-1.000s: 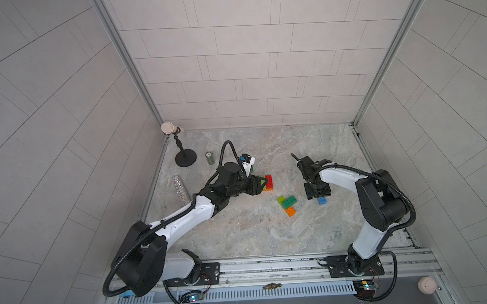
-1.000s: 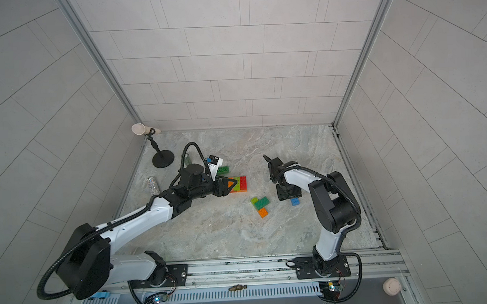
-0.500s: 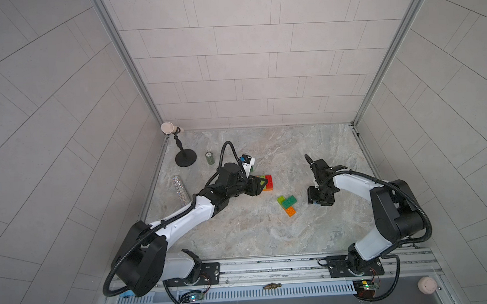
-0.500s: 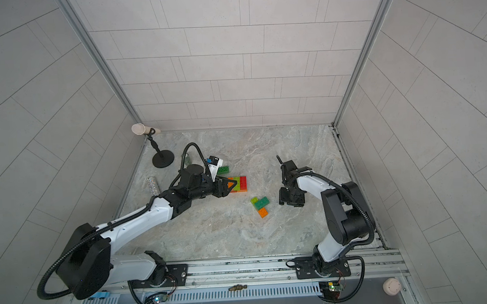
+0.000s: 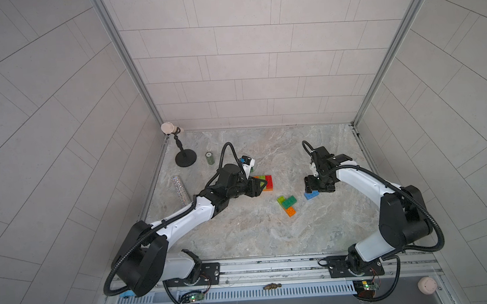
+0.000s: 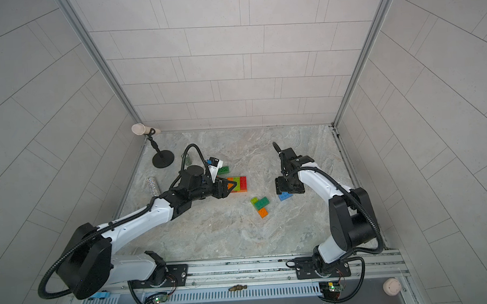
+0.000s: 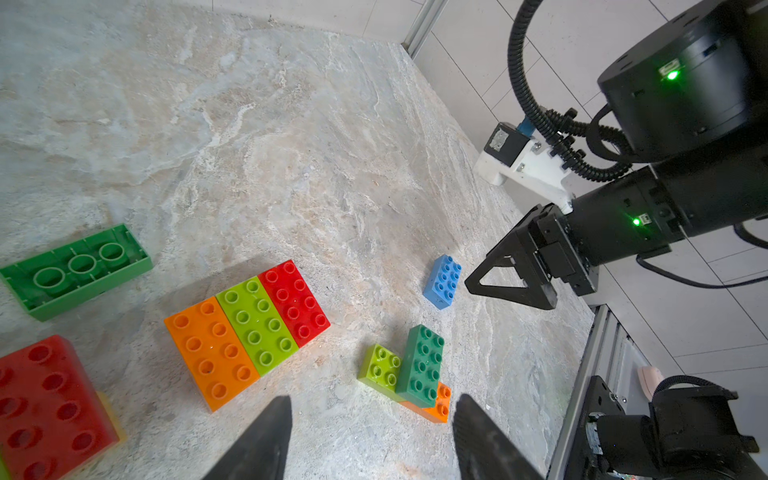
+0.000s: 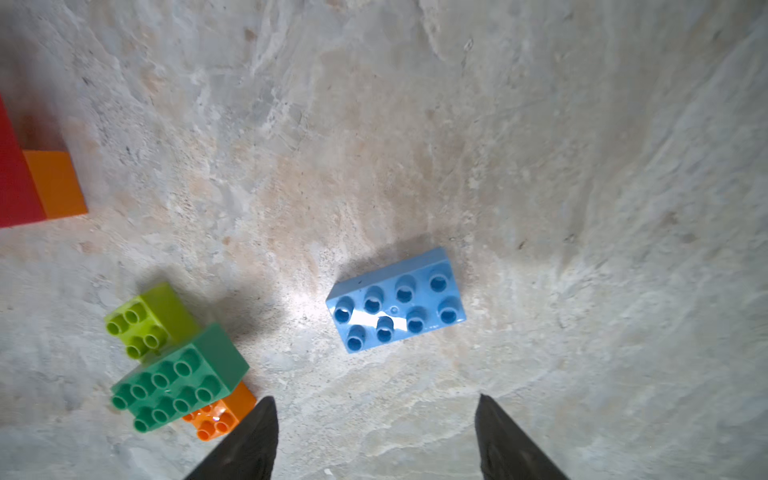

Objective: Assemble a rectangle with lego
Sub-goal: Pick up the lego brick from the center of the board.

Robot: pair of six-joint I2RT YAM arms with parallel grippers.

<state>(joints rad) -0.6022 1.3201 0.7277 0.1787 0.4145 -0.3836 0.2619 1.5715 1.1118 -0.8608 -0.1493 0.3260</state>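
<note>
A glittery silver tube (image 5: 180,190) lies far left on the marbled stone surface (image 5: 254,237), with a small green cylindrical can (image 5: 209,158) near it. The left fingers (image 7: 266,440) hover apart, gripping nothing, beside a joined row of orange, lime and red plastic bricks (image 7: 249,328); an upturned dark green brick (image 7: 75,270) lies beyond. Mid-surface sits a cluster of lime, dark green and orange bricks (image 5: 287,203). Right of it a blue eight-stud brick (image 8: 395,301) lies flat, studs up, free, the right fingers (image 8: 511,444) spread wide near it, not touching
</note>
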